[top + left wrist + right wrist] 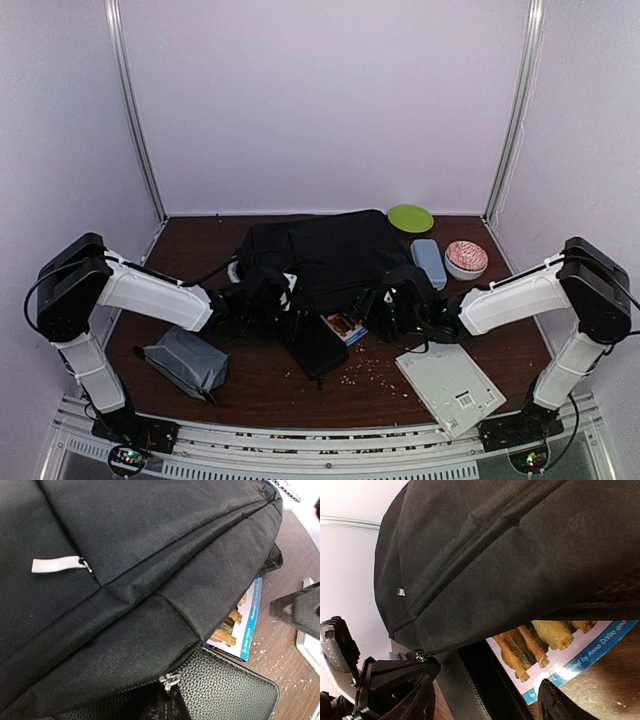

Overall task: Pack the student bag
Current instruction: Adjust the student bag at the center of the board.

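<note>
**Student bag lies crosswise at the back of the desk, left fingers on its zip**

The student bag (330, 250) sits at the back middle of the desk (260, 395). Its long axis runs left to right and its zipped edge faces the arms. What it holds cannot be seen. A picture book (345, 327) and a black grained case (318, 348) lie on the desk with their far ends tucked beneath that near edge; whether either is actually inside the bag cannot be told.

The left fingers (175, 711) are pinched together on the zip pull (170, 681) at the bag's near edge. The right fingers (555, 705) stand wide apart just in front of the bag, gripping nothing, with the book's corner and the case's edge showing between them.

To the right of the bag, a white bowl (462, 273) holds something pinkish that is too small to name. A light blue case (428, 264) lies just beside it, and a green plate (410, 218) is behind them. A grey pouch (185, 360) lies at the near left with its contents hidden. A flat white booklet (448, 388) lies at the near right, and crumbs (365, 372) are scattered between them.
</note>
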